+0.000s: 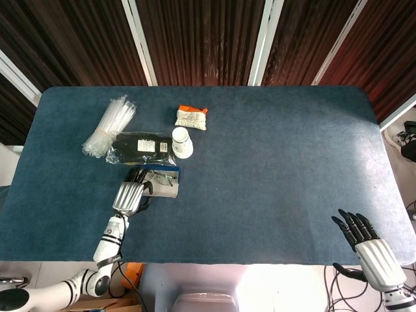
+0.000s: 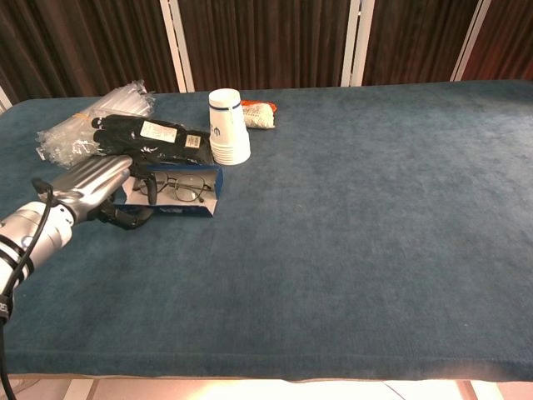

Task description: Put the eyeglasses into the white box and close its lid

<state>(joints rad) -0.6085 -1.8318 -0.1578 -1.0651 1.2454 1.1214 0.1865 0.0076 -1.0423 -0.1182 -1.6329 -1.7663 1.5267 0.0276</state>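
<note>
Blue felt tabletop (image 2: 350, 208) is carrying the thin wire-framed eyeglasses (image 2: 176, 189), lying inside the white box with blue edge (image 2: 185, 208); the left hand (image 2: 92, 188) is gripping the box's flap; the right hand (image 1: 370, 250) is hanging released, grasping nothing, well apart.

eyeglasses (image 2: 181, 188): thin dark frame, lying inside the box
white box (image 2: 210, 185): blue-edged, lid raised, at 7 o'clock from the cup stack

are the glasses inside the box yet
Yes: the eyeglasses lie inside the white box, lid not yet down.
</note>
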